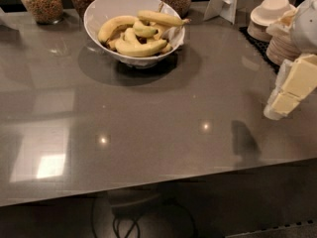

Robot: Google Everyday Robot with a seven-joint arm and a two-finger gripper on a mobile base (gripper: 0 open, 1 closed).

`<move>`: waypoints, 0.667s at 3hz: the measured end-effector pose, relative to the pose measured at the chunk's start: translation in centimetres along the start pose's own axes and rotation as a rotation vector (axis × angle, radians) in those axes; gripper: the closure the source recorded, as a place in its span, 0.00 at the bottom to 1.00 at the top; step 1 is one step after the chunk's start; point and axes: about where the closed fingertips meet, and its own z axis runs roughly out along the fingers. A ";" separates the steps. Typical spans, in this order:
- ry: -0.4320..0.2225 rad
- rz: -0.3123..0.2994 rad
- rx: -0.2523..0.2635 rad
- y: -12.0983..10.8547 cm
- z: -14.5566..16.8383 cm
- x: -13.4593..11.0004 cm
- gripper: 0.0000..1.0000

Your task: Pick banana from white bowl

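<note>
Dim warm indoor light from overhead. Glossy grey table [158,108]: bright square glare patch near left, two small point highlights mid-table. Broad soft shadow around white bowl [96,14], far centre. Gripper [280,105] at right edge, pale and well lit, dark shadow on table to its left.
</note>
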 end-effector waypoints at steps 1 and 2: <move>-0.248 -0.043 0.036 -3.4 1.1 -3.9 0.00; -0.520 -0.077 0.028 -7.2 2.8 -9.1 0.00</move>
